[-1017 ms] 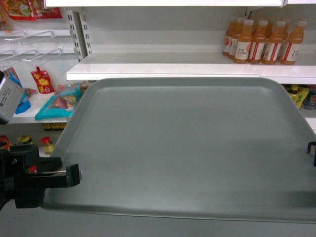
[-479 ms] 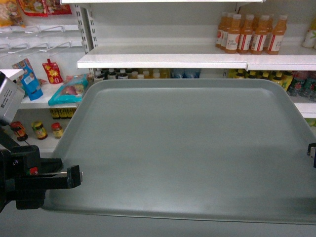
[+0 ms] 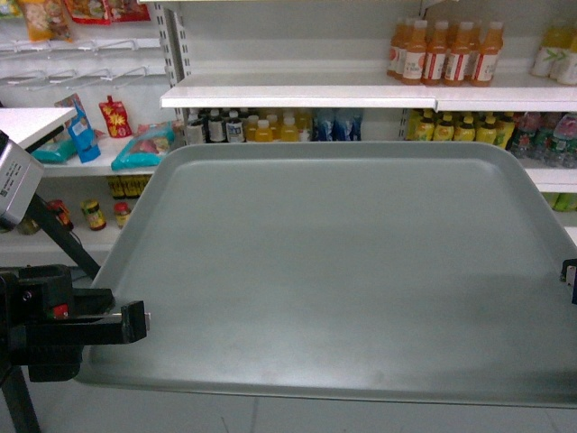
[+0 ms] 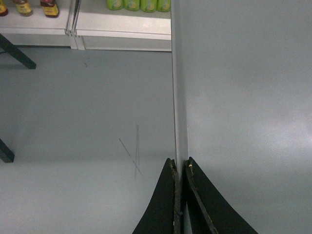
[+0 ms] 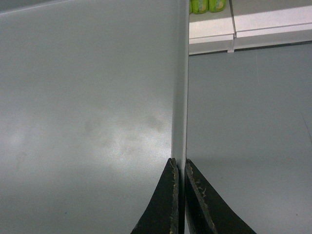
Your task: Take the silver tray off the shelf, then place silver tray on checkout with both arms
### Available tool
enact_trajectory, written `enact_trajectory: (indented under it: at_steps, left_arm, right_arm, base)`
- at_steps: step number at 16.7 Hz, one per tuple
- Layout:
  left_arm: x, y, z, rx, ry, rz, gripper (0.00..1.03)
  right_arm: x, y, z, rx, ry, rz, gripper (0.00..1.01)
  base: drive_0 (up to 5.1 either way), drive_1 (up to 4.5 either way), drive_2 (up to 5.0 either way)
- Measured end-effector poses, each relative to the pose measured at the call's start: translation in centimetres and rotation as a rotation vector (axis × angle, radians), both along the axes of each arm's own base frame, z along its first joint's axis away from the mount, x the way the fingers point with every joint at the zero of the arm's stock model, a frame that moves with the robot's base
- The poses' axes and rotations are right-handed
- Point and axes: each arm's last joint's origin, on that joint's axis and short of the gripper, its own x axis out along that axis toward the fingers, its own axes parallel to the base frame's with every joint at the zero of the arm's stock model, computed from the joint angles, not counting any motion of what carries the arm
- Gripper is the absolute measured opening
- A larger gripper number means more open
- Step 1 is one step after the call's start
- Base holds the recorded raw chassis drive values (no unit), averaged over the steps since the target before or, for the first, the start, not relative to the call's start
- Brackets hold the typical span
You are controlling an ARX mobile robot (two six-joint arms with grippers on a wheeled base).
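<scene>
Black blocky left claw (image 3: 135, 322) with red mark, grey box (image 3: 16, 183) behind it.

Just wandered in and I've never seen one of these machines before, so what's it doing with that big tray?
The robot is carrying a large grey tray in the air, with both arms. Its left gripper is clamped on the tray's left rim, and its right gripper is clamped on the right rim. The tray is off the shelf and sits level in front of the robot, with nothing on it. Bare floor shows beneath its edges. Shelves of drinks and snacks stand behind it.
</scene>
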Motion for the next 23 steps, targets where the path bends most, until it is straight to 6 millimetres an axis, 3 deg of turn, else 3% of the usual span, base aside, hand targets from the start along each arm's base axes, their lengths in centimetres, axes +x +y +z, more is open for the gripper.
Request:
enact_trajectory:
  at_steps: [13, 23]
  left_arm:
    - [-0.01, 0.0, -0.02, 0.001, 0.002, 0.0, 0.03]
    - [-0.04, 0.02, -0.01, 0.001, 0.001, 0.0, 0.03]
  right_arm:
    - [-0.01, 0.0, -0.01, 0.0, 0.002, 0.0, 0.02]
    - [-0.01, 0.0, 0.0, 0.0, 0.001, 0.001, 0.02]
  base:
    - [0.0, -4.02, 4.0]
    - [0.0, 0.0, 0.0]
